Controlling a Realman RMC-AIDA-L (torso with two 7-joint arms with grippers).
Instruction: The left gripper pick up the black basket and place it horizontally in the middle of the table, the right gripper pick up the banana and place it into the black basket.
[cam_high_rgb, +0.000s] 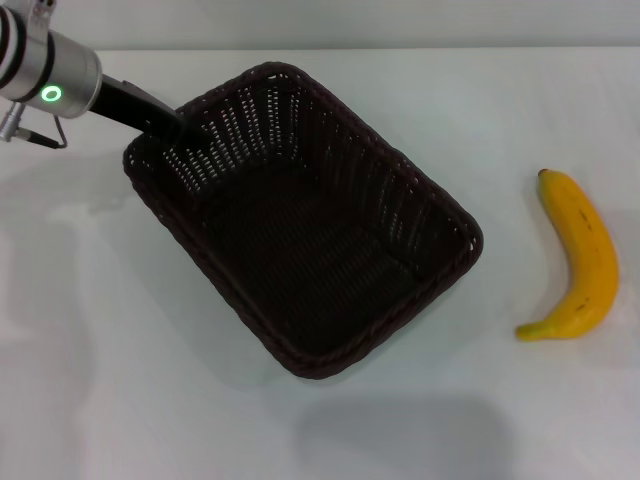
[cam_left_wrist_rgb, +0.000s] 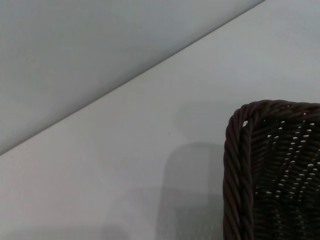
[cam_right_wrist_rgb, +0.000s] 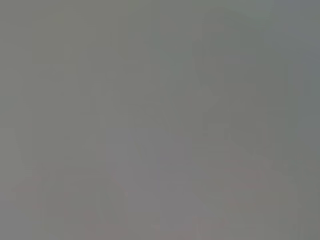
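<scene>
The black basket (cam_high_rgb: 310, 250) is near the middle of the white table (cam_high_rgb: 100, 350), turned diagonally, and it is empty. My left gripper (cam_high_rgb: 178, 125) reaches in from the far left, its black finger closing on the basket's far-left rim. The basket still rests on the table. One basket corner (cam_left_wrist_rgb: 270, 170) shows in the left wrist view. The yellow banana (cam_high_rgb: 580, 260) lies on the table to the right of the basket, apart from it. My right gripper is out of view, and the right wrist view shows only plain grey.
The table's far edge (cam_high_rgb: 400, 48) runs along the top of the head view. A soft shadow (cam_high_rgb: 400, 435) lies on the table in front of the basket. Bare tabletop (cam_left_wrist_rgb: 125, 165) shows beside the basket corner.
</scene>
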